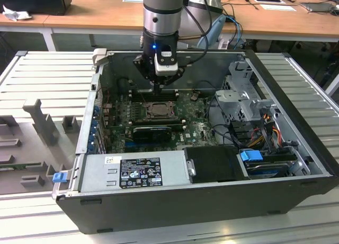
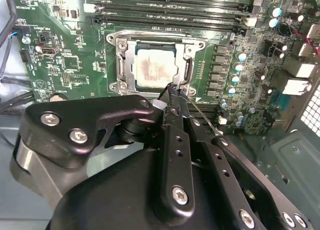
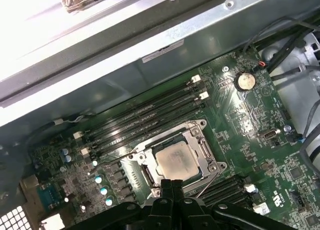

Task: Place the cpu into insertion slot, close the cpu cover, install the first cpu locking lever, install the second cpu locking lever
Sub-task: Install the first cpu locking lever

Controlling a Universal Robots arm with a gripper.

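Inside the open case (image 1: 212,201) on the bench (image 1: 47,74), the tool (image 3: 172,184), fingers pinched shut on nothing I could make out, hung above the insertion slot, with the cpu (image 3: 176,159) seated under the cpu cover (image 3: 206,152) just below its tips.

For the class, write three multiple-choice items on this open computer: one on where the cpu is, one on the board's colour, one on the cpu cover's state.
1. The cpu lies: A in the insertion slot; B on the power supply; C outside the case.
2. The circuit board is: A blue; B green; C red.
3. The cpu cover is: A standing open; B down around the cpu; C missing.
Answers: A, its pale face sits in the socket; B, green in both wrist views; B, the silvery frame lies flat around the chip.
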